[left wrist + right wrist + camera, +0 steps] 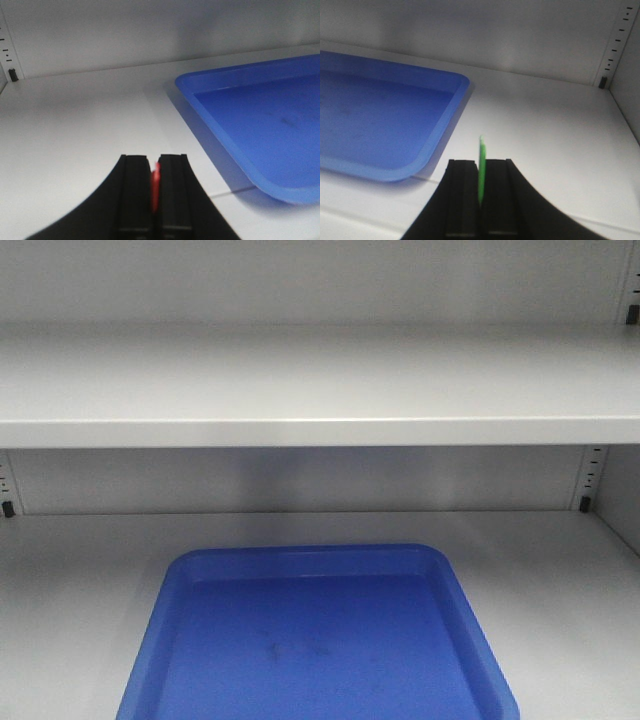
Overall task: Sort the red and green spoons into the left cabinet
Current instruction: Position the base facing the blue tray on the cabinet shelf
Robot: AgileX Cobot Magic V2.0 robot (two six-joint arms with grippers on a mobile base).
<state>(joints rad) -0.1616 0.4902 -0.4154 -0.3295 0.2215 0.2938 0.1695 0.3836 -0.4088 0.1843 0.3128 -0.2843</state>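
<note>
Exterior front-facing view takes in a grey upper shelf [320, 390] and, below it, a grey bench [560, 580] on which a blue tray [310, 558] lies flat, its inside bare apart from a few faint dark marks; neither arm shows in this view. From the left wrist-mounted view the left pincer [154, 162] has its two black fingers drawn almost together, clamped on the red spoon [155, 187], of which only a thin red sliver shows in the narrow gap between them. It hangs over the bare bench to the left of the tray, whose near corner and rim [225, 80] lie off to the right, apart from the pincer. From the right wrist-mounted view the right pincer [480, 162] is likewise nearly closed, gripping the green spoon [482, 150], which is seen edge-on as a slim green strip standing up a little past the fingertips. This pincer sits over the bench just right of the tray's rounded corner [445, 115], with the pale back wall [495, 35] beyond.
</note>
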